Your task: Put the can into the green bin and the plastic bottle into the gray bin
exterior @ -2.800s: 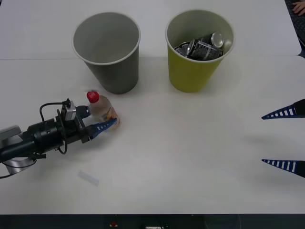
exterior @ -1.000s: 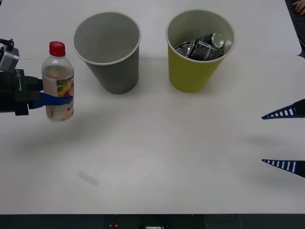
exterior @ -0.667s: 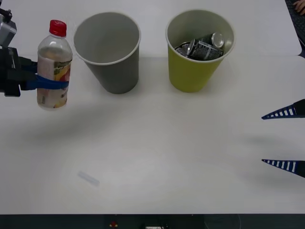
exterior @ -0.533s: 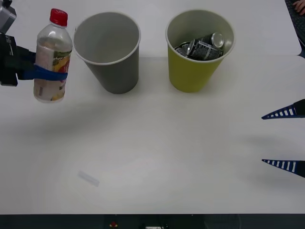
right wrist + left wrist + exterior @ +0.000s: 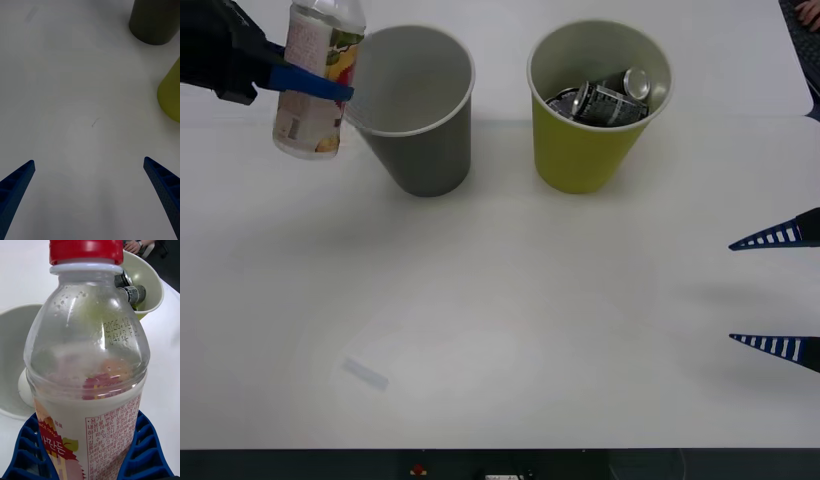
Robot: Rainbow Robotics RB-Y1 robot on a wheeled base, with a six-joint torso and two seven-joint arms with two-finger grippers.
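Left gripper clamped round the plastic bottle, held aloft just left of the gray bin, above rim level. Label mostly Korean print, too small to read; stamped date on the shoulder beginning "2025". Right gripper parked at table's right, fingers apart; crushed cans inside the green bin.

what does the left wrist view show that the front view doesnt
Left wrist only: the bottle's red cap, its stamped date, and a person's hand beyond the green bin. Front only: the open right gripper low over the table, and the left gripper holding the bottle in the air left of the gray bin. Both: the bottle gripped, both bins, cans in the green one.
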